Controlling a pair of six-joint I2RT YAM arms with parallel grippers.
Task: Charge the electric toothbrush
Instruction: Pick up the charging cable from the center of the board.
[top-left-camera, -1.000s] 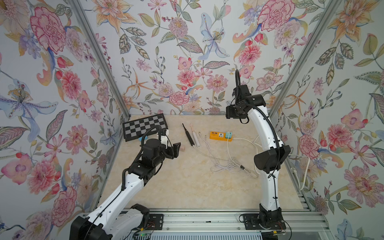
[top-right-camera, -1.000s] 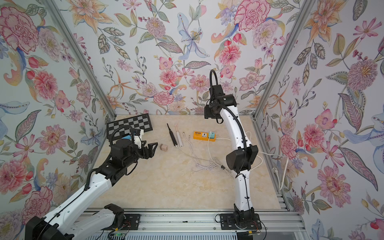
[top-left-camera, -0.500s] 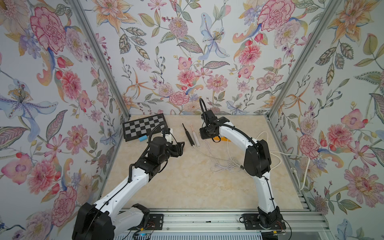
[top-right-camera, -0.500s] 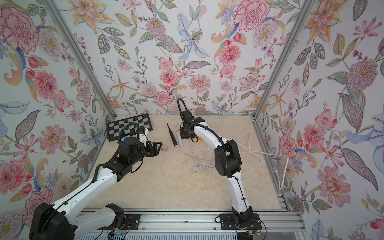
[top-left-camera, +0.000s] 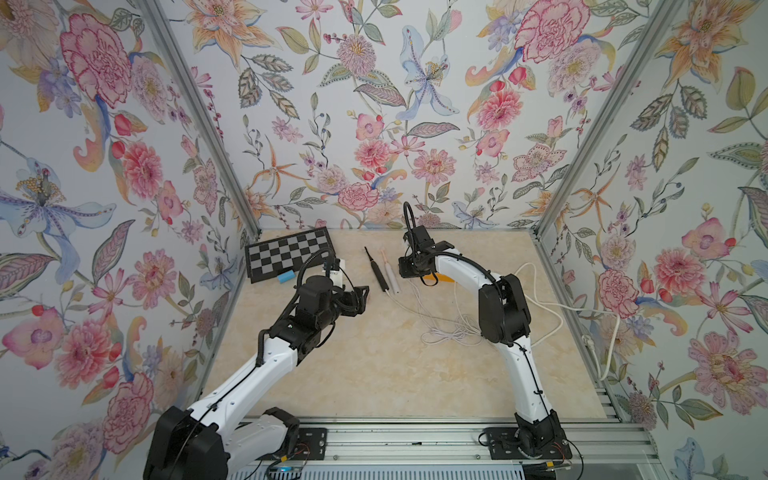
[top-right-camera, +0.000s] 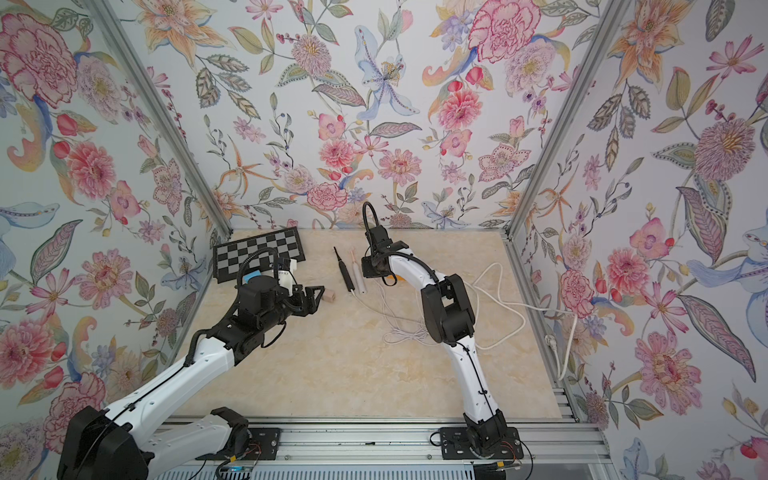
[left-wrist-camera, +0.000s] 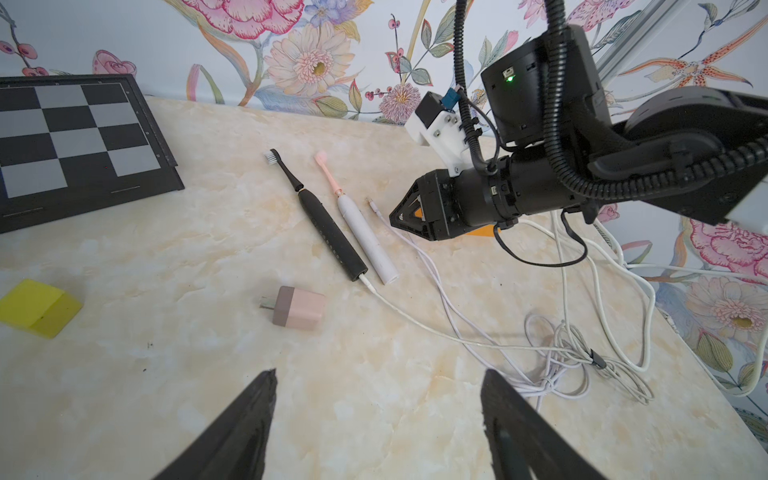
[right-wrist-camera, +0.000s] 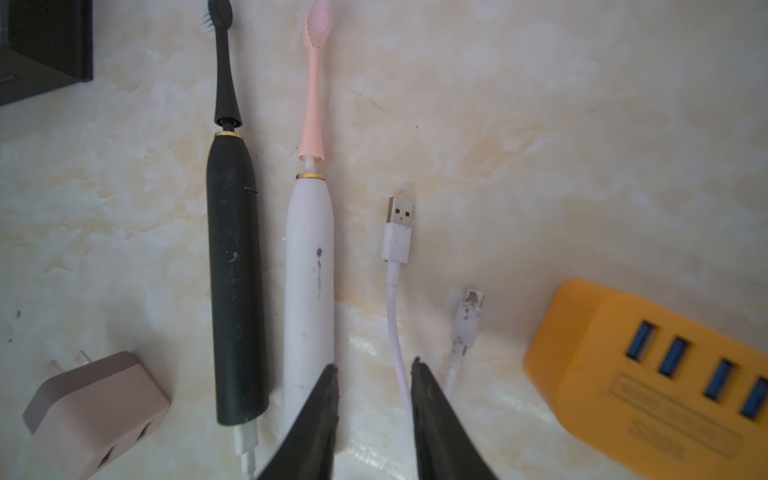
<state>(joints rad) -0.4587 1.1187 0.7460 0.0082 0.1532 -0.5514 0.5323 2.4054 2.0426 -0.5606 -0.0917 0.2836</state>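
Observation:
A black electric toothbrush (right-wrist-camera: 235, 270) lies at the back of the table with a white cable plugged into its base. Beside it lies a white toothbrush (right-wrist-camera: 309, 270) with a pink head. A loose USB plug (right-wrist-camera: 398, 232) and a smaller plug (right-wrist-camera: 467, 320) lie between it and the orange power strip (right-wrist-camera: 648, 374). My right gripper (right-wrist-camera: 374, 363) hangs low over the USB cable, open by a narrow gap with table and the cable showing in it; the cable runs along one finger's inner edge. A pink adapter (left-wrist-camera: 299, 307) lies ahead of my left gripper (left-wrist-camera: 379, 374), which is wide open and holds nothing.
A checkerboard (top-left-camera: 291, 255) lies at the back left, with a blue block (top-left-camera: 286, 276) at its edge and a yellow block (left-wrist-camera: 37, 307) nearby. Thin white cables tangle (top-left-camera: 453, 332) mid-table. A thick white cord (top-left-camera: 552, 299) loops along the right wall.
My right arm has swung down from the back wall to just above the toothbrushes and cables, and its jaws have narrowed. My left gripper has edged towards the pink adapter.

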